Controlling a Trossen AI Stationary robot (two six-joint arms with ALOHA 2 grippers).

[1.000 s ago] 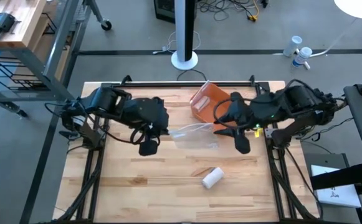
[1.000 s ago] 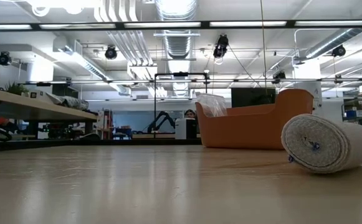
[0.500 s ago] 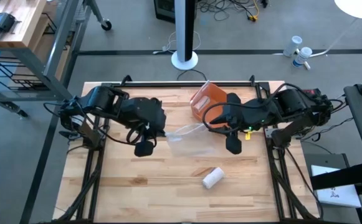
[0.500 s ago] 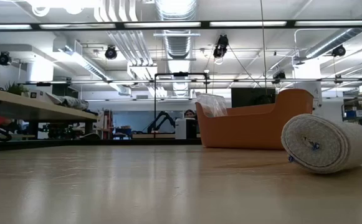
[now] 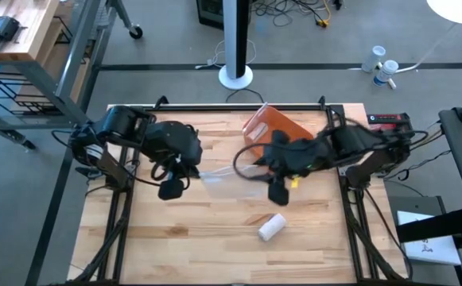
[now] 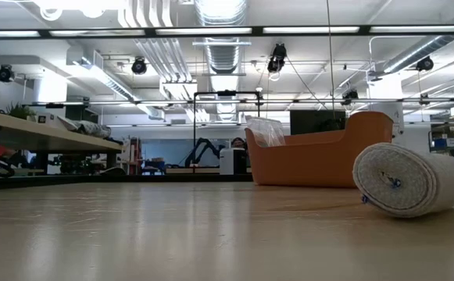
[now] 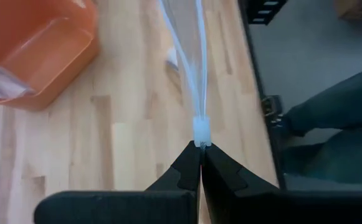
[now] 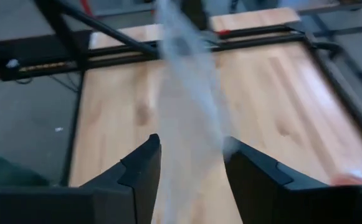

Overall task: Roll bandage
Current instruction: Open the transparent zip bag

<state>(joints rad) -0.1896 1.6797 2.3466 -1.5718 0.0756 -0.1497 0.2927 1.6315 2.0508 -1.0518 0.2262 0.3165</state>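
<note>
Nearest, the rolled bandage (image 5: 272,226) lies on its side on the bare wood table (image 5: 215,254), alone, well apart from both arms; in the low view its wound end (image 6: 391,185) faces the camera, with a small clip or pin showing on it. It looks already rolled, so I judge the work in hand concerns the bag, not the winding.

Mid-table: a clear plastic bag (image 5: 219,175) is stretched in the air between the two arms. The left gripper (image 7: 200,149) has its fingers pressed together on the bag's white edge strip. The right gripper (image 8: 190,155) has its fingers apart, with the film passing between them; whether either finger touches it, I cannot tell.

Far side: the orange bin (image 5: 264,127) sits by the back edge, something clear inside it.

Risks, as I judge them:
- The bag hangs from one narrow pinch on the left. A sideways pull could slip the strip out and drop the bag.
- The right fingers may close on blurred, loose film and catch both layers, leaving the mouth shut.
- The bandage is round and free; a dangling bag or passing arm could set it rolling toward the table edge.
</note>
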